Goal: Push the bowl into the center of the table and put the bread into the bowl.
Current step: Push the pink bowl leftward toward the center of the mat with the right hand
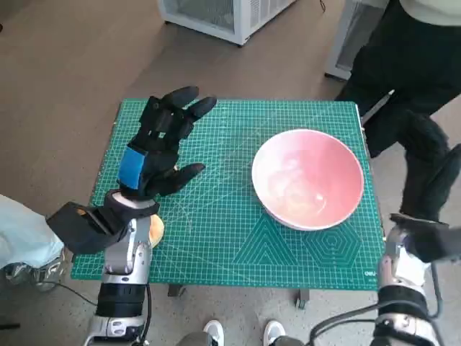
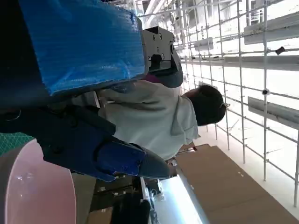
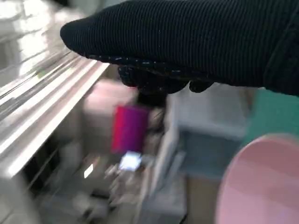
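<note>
The pink bowl stands empty on the right half of the green mat; its rim also shows in the left wrist view and the right wrist view. A piece of tan bread peeks out from under my left wrist near the mat's front left. My left hand hovers over the mat's left side, fingers spread and holding nothing, left of the bowl. My right hand is off the table's right edge, beside the bowl; how its fingers lie is unclear.
A person in dark trousers stands at the table's far right corner, and a person in a white top shows in the left wrist view. A white cabinet stands behind the table. Shoes show at the front edge.
</note>
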### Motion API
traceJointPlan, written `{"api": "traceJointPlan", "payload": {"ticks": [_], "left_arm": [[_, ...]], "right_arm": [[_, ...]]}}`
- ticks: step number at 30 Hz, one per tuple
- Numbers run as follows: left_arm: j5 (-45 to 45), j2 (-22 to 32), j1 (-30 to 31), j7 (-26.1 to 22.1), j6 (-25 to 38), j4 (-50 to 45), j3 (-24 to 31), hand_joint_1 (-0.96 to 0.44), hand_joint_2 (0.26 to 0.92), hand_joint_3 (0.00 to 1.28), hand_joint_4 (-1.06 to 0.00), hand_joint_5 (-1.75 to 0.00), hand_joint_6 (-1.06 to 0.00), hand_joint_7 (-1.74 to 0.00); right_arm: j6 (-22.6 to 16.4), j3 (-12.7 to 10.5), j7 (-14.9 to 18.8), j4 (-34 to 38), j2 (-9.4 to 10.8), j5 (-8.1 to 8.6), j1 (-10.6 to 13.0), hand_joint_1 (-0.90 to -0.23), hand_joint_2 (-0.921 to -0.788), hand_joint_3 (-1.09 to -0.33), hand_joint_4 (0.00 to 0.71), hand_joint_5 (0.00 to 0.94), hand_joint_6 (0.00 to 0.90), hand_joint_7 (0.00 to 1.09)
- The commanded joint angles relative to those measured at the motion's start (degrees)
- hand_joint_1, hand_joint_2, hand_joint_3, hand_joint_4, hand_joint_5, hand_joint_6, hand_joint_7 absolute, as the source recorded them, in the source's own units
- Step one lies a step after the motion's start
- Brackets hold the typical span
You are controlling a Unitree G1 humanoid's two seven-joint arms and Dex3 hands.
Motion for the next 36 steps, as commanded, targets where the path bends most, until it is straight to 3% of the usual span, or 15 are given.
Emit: {"api": "traceJointPlan", "payload": {"ticks": [1,9,14,25,36], "left_arm": [[0.8,-0.2,0.1,0.5,-0.5,0.1,-0.2,-0.56,0.921,0.14,-0.17,-0.48,-0.06,-0.76],[1.1,0.0,0.1,0.5,-0.6,-0.3,-0.5,-0.55,0.921,0.14,-0.18,-0.48,-0.06,-0.76],[1.2,0.3,0.0,0.3,-0.7,0.0,-0.3,-0.55,0.921,0.14,-0.18,-0.48,-0.05,-0.76],[1.0,0.6,0.7,0.1,-0.8,-0.3,0.2,-0.55,0.921,0.14,-0.18,-0.46,-0.05,-0.76],[1.3,1.4,1.4,0.4,-1.0,-0.8,1.0,-0.55,0.921,0.14,-0.22,-0.42,-0.08,-0.73]], "right_arm": [[3.0,-1.7,1.8,6.0,0.8,2.65,-1.6,-0.677,-0.921,-0.848,0.141,0.002,0.067,0.44],[8.5,-2.9,3.7,11.4,2.6,4.71,-3.7,-0.688,-0.921,-0.856,0.133,0.0,0.075,0.42],[11.7,-2.9,2.7,13.4,4.0,4.41,-5.0,-0.71,-0.921,-0.856,0.134,0.0,0.097,0.38],[17.0,-2.2,0.9,15.5,6.6,2.87,-6.9,-0.693,-0.921,-0.866,0.152,0.008,0.138,0.35],[22.2,-4.0,1.2,16.7,9.9,4.89,-9.9,-0.678,-0.921,-0.885,0.174,0.012,0.18,0.33]]}}
